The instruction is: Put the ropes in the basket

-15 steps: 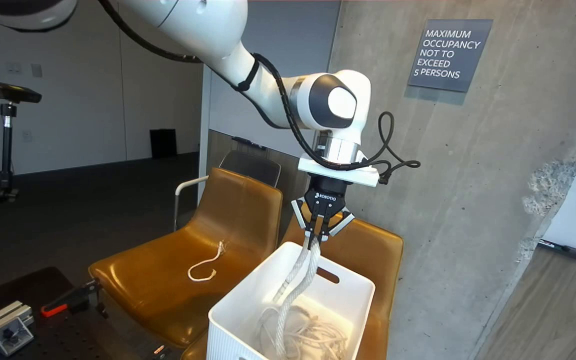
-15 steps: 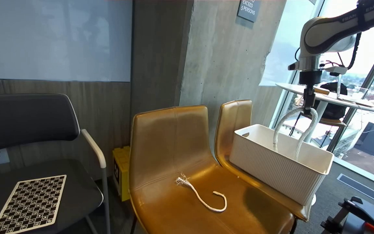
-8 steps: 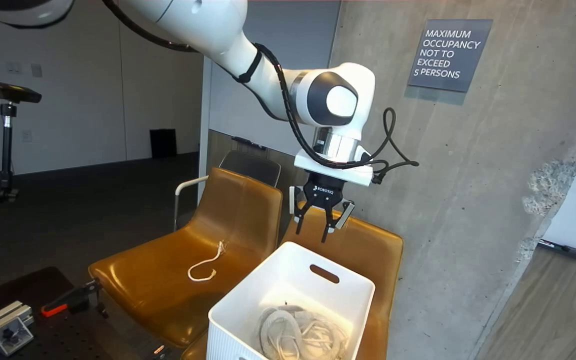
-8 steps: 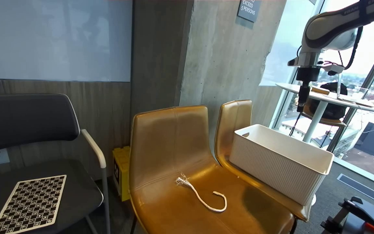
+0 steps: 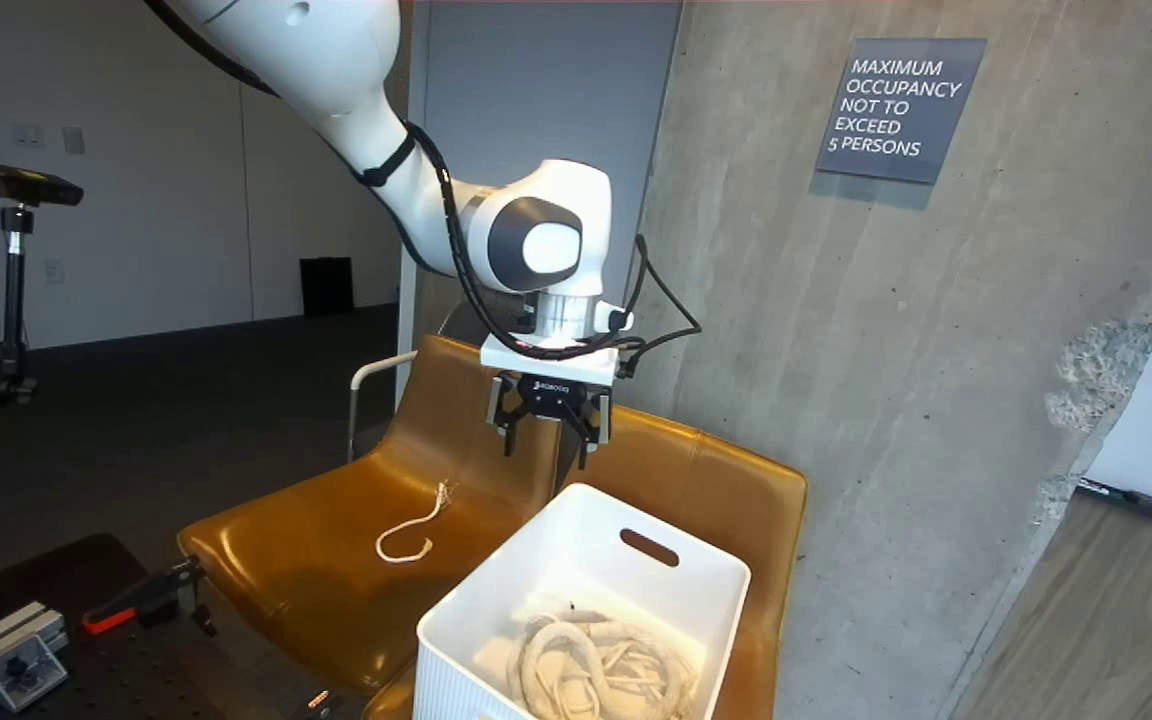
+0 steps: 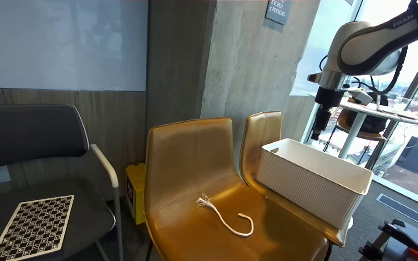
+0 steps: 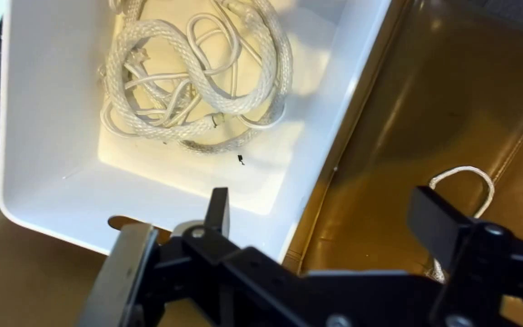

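Tool (image 5: 545, 458) agape, braided ropes (image 7: 199, 78) in basket (image 6: 305, 185)

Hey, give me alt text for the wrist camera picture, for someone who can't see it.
Off-white ropes lie loosely coiled inside a white bin, and an open gripper, holding nothing, spans much of the bottom of the picture. To the right, a shorter rope lies outside the bin on a brown chair, partly hidden behind the gripper.

Braided ropes (image 7: 200, 81), ribbed plastic basket (image 6: 305, 185)
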### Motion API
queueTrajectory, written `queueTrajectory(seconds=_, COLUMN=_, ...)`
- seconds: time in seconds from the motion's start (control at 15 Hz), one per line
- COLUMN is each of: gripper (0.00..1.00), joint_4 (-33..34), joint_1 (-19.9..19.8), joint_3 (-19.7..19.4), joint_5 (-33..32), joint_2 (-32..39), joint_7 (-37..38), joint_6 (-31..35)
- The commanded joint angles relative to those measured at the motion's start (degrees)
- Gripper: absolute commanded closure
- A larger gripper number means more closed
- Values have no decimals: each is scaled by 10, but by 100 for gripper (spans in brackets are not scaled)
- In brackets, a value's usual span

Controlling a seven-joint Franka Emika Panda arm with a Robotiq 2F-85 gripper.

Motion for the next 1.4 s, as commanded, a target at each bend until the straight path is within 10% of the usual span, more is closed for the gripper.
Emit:
queueTrajectory(seconds=0.0, gripper=0, joint_4=-107, joint_1=52, joint_3=10, joint_5=-49, joint_2=-33, joint_7=80, joint_6=101)
queueTrajectory(seconds=0.67, gripper=0, joint_4=-59, joint_1=210, joint_3=33, joint_5=-131, joint_2=73, joint_7=282, joint_6=141)
queueTrajectory(seconds=1.33, gripper=0, joint_4=160, joint_1=206, joint_3=32, joint_5=-103, joint_2=287, joint_7=272, joint_6=92)
